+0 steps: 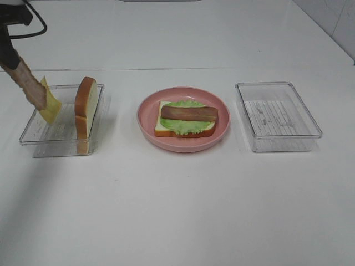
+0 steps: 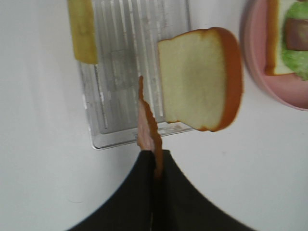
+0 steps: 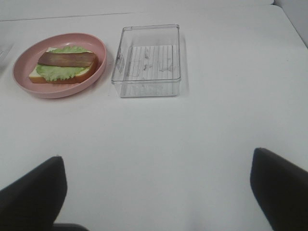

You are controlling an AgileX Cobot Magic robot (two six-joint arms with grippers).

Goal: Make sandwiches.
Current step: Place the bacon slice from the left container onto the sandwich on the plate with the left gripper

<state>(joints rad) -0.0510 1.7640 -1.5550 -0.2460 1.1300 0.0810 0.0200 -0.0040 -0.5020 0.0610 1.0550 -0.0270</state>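
1 bacon strip (image 2: 147, 127) — tip hidden, cheese (image 2: 83, 31) cropped

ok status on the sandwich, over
Left gripper shut on bacon strip at left tray. Right gripper open, empty. Sandwich on pink plate half built; cheese, bread slice in tray. Nothing between tray and plate.

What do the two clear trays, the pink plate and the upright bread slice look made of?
Left tray and right tray: hard clear plastic, glossy; the table shows through. Pink plate: probably smooth plastic or melamine; even colour, mild sheen. Upright bread slice: likely a foam or soft plastic toy; matte, uniform face, painted-looking crust.
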